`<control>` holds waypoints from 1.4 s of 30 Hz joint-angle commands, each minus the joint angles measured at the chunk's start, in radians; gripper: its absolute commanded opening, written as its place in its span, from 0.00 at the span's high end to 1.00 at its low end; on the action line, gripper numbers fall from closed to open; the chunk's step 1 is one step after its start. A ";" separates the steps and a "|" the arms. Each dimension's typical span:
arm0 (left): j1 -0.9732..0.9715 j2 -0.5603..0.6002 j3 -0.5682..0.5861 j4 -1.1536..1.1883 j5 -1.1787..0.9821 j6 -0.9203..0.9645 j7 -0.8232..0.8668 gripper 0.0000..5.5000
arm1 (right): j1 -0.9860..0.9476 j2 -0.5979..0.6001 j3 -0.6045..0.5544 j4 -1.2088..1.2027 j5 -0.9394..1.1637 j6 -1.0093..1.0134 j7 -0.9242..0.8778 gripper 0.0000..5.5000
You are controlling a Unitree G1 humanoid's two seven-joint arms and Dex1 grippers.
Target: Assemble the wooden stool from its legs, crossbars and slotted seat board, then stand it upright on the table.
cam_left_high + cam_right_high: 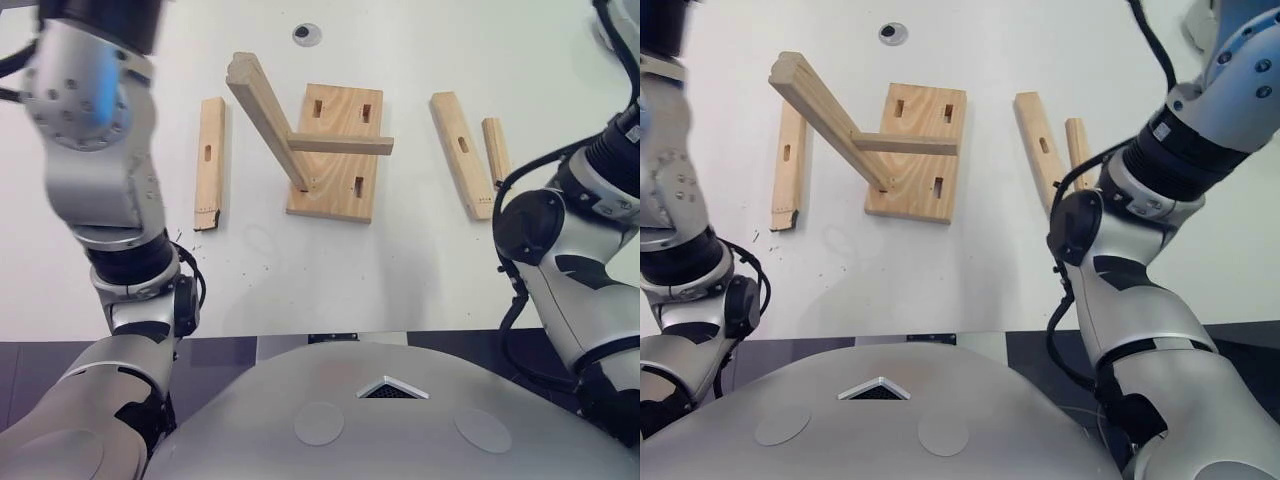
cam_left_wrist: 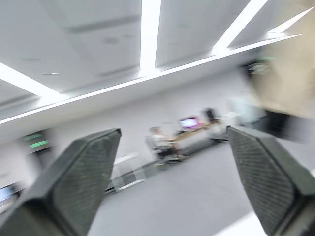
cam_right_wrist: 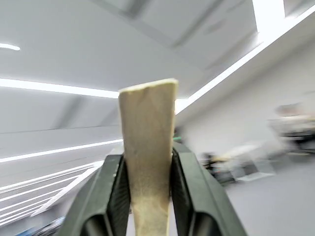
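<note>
The slotted seat board (image 1: 340,120) lies flat mid-table. One leg (image 1: 262,112) stands in a slot and leans left, with a crossbar (image 1: 345,145) jutting from it to the right. A loose leg (image 1: 210,160) lies to the board's left. Another leg (image 1: 460,152) and a short crossbar (image 1: 495,150) lie to its right. Both arms are raised above the table. My left gripper (image 2: 172,132) points at the ceiling, open and empty. My right gripper (image 3: 147,155) also points up and is shut on a wooden piece (image 3: 147,118), whose flat end sticks out past the fingers.
A small dark round disc (image 1: 307,35) sits on the white table (image 1: 400,260) behind the board. Small wood crumbs lie near the left leg's chipped end (image 1: 205,220). The table's front strip is bare.
</note>
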 commanded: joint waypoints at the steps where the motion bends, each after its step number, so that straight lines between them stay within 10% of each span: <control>1: 0.219 -0.011 0.101 0.016 -0.003 0.091 0.025 0.15 | 0.279 0.021 0.053 -0.215 -0.108 0.007 -0.090 0.81; 11: 0.620 0.030 -0.219 0.277 0.129 -0.079 -0.150 0.14 | 0.786 0.099 0.098 -0.356 -0.148 -0.028 -0.056 0.81; 42: 0.608 -0.068 -0.488 0.111 0.109 0.124 -0.204 0.14 | 0.810 -0.161 0.025 -0.340 0.173 0.097 -0.116 0.81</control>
